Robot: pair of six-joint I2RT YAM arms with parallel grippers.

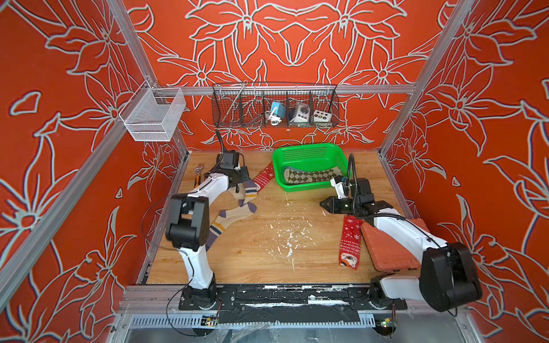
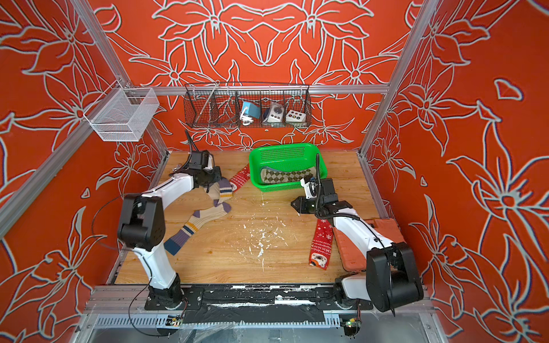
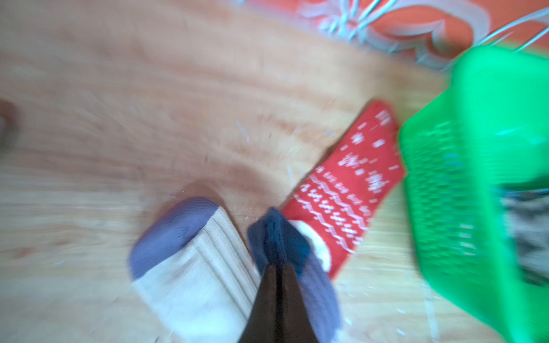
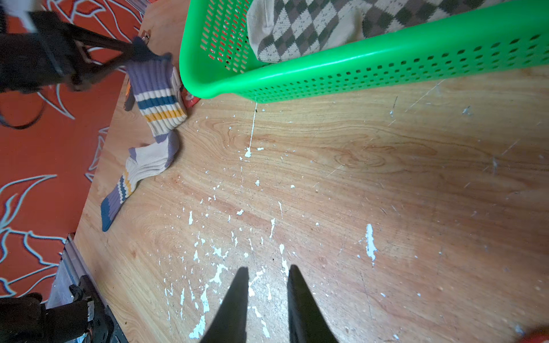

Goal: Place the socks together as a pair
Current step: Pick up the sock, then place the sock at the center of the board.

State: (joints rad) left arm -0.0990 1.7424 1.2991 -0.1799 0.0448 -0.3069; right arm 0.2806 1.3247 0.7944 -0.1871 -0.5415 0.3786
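Jaws of the left gripper point(image 3: 275, 267) pinch the cuff of the striped sock point(image 1: 249, 192), left of centre; lift it clear, then lay it flat along its mate point(image 1: 229, 220) just below; right gripper point(image 4: 269, 267) hangs slightly spread, empty.

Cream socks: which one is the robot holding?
The far cream sock, pinched in the left arm's jaws; the near cream sock lies loose on the table.

Both my top views look down from high at the front over the whole table point(image 1: 252, 267). My wrist cameras sit close to it, the left blurred, both sharing the green basket point(image 4: 356, 68).
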